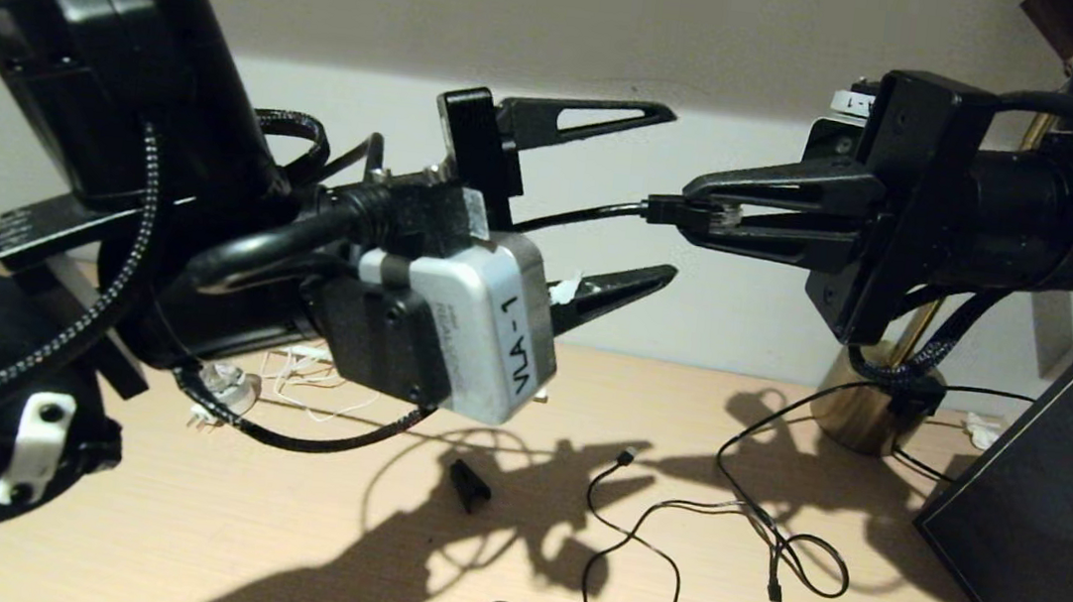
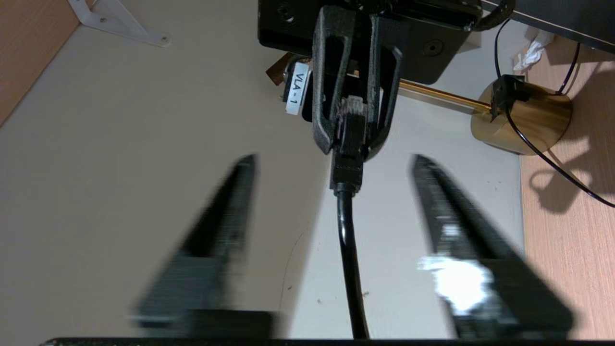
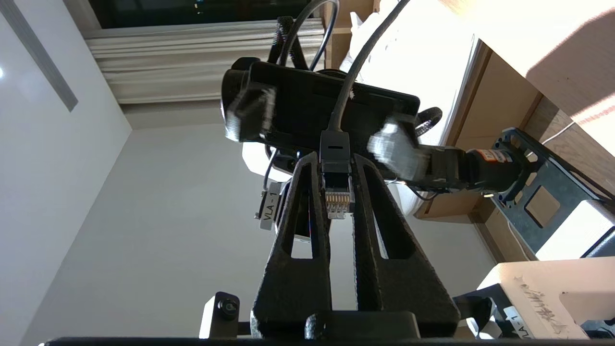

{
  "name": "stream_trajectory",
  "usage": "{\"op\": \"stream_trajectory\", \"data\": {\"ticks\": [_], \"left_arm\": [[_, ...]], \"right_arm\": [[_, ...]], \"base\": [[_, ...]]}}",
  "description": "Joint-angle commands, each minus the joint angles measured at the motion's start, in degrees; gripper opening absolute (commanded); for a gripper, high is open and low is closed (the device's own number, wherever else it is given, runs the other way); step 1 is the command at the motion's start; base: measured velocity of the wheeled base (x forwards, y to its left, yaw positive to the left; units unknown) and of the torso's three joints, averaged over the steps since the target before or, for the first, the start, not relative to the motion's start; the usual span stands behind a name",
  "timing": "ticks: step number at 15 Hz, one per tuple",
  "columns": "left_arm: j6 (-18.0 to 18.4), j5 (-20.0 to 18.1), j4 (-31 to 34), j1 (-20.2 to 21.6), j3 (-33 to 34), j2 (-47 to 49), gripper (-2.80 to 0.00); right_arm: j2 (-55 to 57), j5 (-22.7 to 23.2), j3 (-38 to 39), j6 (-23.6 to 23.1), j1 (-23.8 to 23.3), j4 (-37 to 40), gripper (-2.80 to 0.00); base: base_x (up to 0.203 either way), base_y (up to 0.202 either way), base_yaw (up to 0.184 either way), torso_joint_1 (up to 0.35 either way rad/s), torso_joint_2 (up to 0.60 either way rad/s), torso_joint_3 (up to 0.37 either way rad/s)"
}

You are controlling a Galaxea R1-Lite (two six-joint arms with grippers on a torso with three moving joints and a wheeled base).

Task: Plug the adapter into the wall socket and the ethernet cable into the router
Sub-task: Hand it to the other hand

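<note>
Right wrist view is showing what the head view is hiding: the ethernet cable [image 3: 335, 190] ending in a clear clip connector with gold contacts facing the camera, black boot behind it. Right gripper [image 1: 705, 217] is holding it in mid-air above the surface [image 1: 174, 522], jaws pinching the connector, black cable running off toward the left gripper [image 1: 669, 195]. Left jaws are standing wide apart either side of the cable, gripping nothing, blurred in the left wrist view.
</note>
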Motion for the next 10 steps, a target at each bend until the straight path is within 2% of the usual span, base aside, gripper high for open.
{"op": "stream_trajectory", "data": {"ticks": [1, 10], "left_arm": [[0.5, -0.1, -0.3, 0.0, -0.5, 0.1, -2.8], [0.2, -0.1, -0.3, -0.9, -0.9, 1.1, -2.8]], "right_arm": [[0.1, 0.3, 0.1, 0.4, 0.0, -0.1, -2.8], [0.7, 0.3, 0.1, 0.4, 0.1, -0.1, -2.8]], "base": [[0.0, 0.0, 0.0, 0.0, 0.0, 0.0], [0.0, 0.0, 0.0, 0.0, 0.0, 0.0]]}}
